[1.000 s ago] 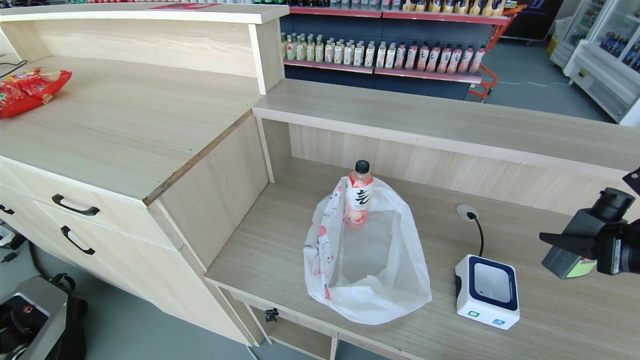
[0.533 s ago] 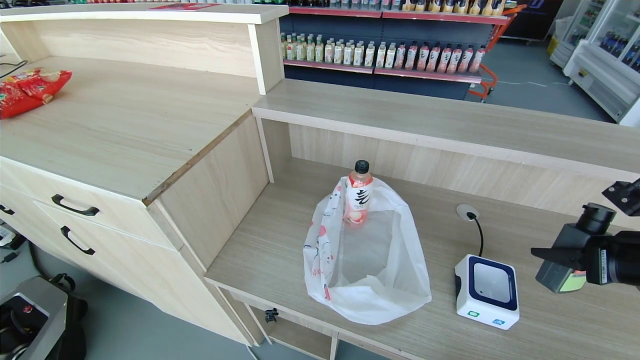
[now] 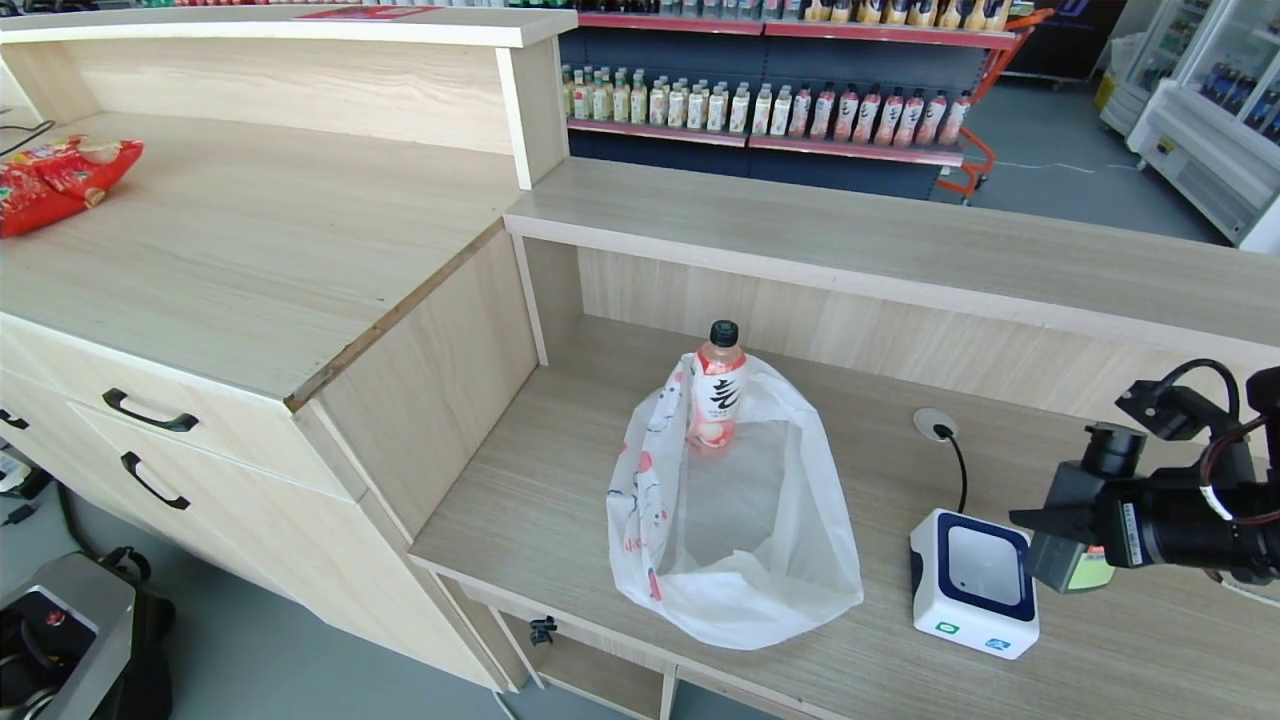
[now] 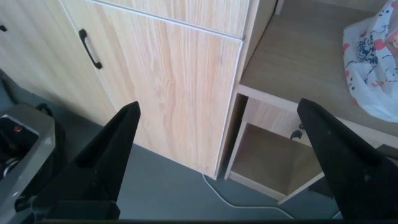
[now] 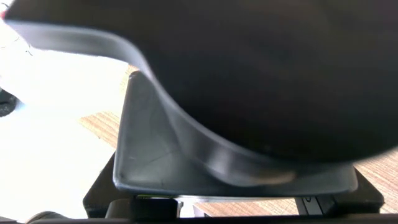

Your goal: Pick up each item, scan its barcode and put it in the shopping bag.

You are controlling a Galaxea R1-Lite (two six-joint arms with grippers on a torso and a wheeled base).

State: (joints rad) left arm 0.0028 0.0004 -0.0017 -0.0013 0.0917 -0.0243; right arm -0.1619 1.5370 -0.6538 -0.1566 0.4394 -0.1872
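The lower tabletop [image 3: 520, 520] carries the shopping bag [image 3: 740, 540], which lies open, with the scanner [image 3: 975, 580] just beside it on my right. Red snack packets [image 3: 55, 180] wait on the upper tabletop [image 3: 250, 250], well apart to my left. A bottle [image 3: 717, 395] stands upright at the bag's far end, apparently inside it. Over the last second my right tool [image 3: 1055, 535], clenched on a small grey box [image 3: 1062, 568], has slid left and lower. The box now hangs just beside the scanner, so I judge scanning comes next, then bagging. My left tool [image 4: 217, 130] hangs released beside the cabinet [image 4: 180, 93].
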